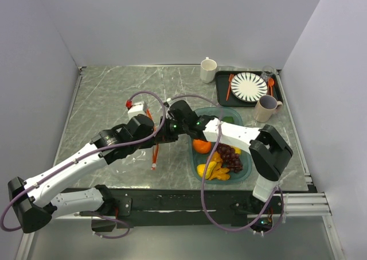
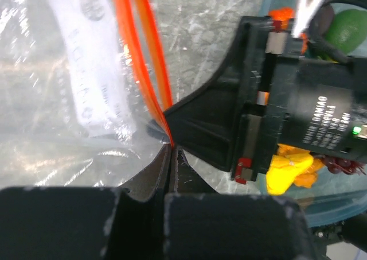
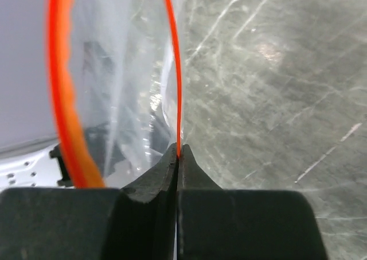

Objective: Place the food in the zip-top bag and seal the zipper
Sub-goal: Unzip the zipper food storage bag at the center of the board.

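Note:
The clear zip-top bag (image 2: 69, 99) is held between my two arms at the table's middle. Its orange-red zipper (image 1: 155, 151) runs toward the near edge. My left gripper (image 2: 171, 148) is shut on the zipper (image 2: 143, 70) near the middle of the mouth. My right gripper (image 3: 179, 150) is shut on one thin edge of the zipper (image 3: 175, 70); the other edge (image 3: 60, 99) curves away to the left, so the mouth stands open. In the top view, the left gripper (image 1: 152, 135) and right gripper (image 1: 165, 132) nearly meet. The food lies in the teal tray (image 1: 248, 167): an orange (image 1: 200, 146), grapes (image 1: 229, 155) and yellow pieces (image 1: 212, 171).
A white mug (image 1: 208, 70) stands at the back. A black tray (image 1: 221, 93) at the back right carries a striped plate (image 1: 248, 86) and orange cutlery (image 1: 230, 85). A beige mug (image 1: 265, 108) stands in front of it. Grey walls close three sides.

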`<state>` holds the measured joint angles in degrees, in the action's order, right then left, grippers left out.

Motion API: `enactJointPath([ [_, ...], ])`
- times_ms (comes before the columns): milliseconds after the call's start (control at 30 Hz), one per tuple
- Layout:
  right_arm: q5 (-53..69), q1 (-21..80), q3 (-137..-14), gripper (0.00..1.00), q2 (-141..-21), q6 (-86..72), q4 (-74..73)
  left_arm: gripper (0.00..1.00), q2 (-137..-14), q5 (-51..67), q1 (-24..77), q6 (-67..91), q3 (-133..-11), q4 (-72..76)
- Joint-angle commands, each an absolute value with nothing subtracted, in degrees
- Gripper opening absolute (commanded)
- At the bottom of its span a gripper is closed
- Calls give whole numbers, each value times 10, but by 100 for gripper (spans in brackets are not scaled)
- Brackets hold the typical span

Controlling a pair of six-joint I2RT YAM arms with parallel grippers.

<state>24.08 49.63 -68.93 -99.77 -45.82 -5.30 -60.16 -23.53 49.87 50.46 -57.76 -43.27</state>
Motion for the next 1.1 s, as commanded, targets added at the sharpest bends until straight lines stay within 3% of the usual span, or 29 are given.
enactJointPath([
  [0,144,500,-679,0,-968,-482,-67,1,-610,-283,490,524,-576,-461],
  [233,-27,505,-616,0,-900,-544,-120,1,-635,-352,478,551,-594,-548],
  [367,-38,511,-616,0,-902,-548,-123,1,-653,-367,475,548,-615,-574],
  [533,-21,521,-624,0,-902,-547,-109,2,-637,-301,475,520,-610,-490],
  [633,-11,522,-628,0,-903,-546,-105,19,-611,-265,475,507,-595,-427],
  [733,-4,522,-635,0,-908,-542,-109,29,-585,-230,475,501,-576,-384],
  [800,-2,522,-635,0,-911,-541,-105,30,-577,-210,475,497,-563,-368],
  [1033,19,522,-641,0,-918,-544,-94,64,-577,-145,475,489,-536,-314],
  [1067,19,522,-641,0,-918,-544,-93,64,-577,-141,475,490,-528,-306],
])
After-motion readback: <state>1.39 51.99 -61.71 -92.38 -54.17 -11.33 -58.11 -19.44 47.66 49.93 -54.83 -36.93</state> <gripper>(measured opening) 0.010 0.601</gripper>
